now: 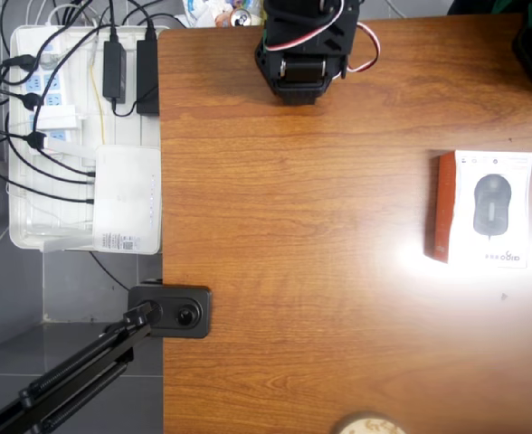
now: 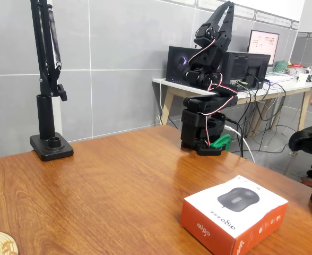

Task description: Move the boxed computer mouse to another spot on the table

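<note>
Boxed computer mouse (image 2: 233, 213), white top, orange-red sides

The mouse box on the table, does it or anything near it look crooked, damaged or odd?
Nothing stands out. The boxed computer mouse lies flat and intact on the table, picture side up, apart from the folded arm. In the fixed view the gripper points upward with its jaws together.

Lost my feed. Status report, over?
Gripper raised high, shut, holding nothing. Mouse box flat on table, untouched. Nothing between them.
</note>
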You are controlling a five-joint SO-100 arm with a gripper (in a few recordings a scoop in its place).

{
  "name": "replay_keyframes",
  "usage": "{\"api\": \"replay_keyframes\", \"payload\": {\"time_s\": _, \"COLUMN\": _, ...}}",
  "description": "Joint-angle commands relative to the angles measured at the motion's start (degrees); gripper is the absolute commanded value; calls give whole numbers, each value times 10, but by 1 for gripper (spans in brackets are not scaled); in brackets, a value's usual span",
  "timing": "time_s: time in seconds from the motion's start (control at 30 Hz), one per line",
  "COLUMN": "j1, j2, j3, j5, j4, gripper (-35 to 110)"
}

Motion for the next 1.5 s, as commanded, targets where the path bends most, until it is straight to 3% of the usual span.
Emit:
{"api": "replay_keyframes", "payload": {"time_s": 0.0, "j1": 4, "j2": 1, "j3": -3, "j5": 4, "j4": 4, "gripper": 0}}
{"api": "replay_keyframes", "payload": {"time_s": 0.93, "j1": 5, "j2": 1, "j3": -3, "j5": -10, "j4": 4, "gripper": 1}}
{"api": "replay_keyframes", "payload": {"time_s": 1.03, "j1": 26, "j2": 1, "j3": -3, "j5": -18, "j4": 6, "gripper": 8}}
{"api": "replay_keyframes", "payload": {"time_s": 1.07, "j1": 33, "j2": 1, "j3": -3, "j5": -17, "j4": 25, "gripper": 4}}
{"api": "replay_keyframes", "payload": {"time_s": 1.13, "j1": 38, "j2": 1, "j3": -10, "j5": 8, "j4": 89, "gripper": 0}}
{"api": "replay_keyframes", "payload": {"time_s": 1.2, "j1": 38, "j2": 1, "j3": -76, "j5": 36, "j4": 226, "gripper": 0}}
{"api": "replay_keyframes", "payload": {"time_s": 1.23, "j1": 40, "j2": 1, "j3": -134, "j5": 41, "j4": 348, "gripper": 0}}
{"api": "replay_keyframes", "payload": {"time_s": 1.33, "j1": -9, "j2": -41, "j3": -419, "j5": 57, "j4": 904, "gripper": 0}}
{"api": "replay_keyframes", "payload": {"time_s": 1.37, "j1": -74, "j2": -111, "j3": -505, "j5": 114, "j4": 964, "gripper": 0}}
{"api": "replay_keyframes", "payload": {"time_s": 1.47, "j1": -270, "j2": -335, "j3": -683, "j5": 299, "j4": 943, "gripper": 0}}
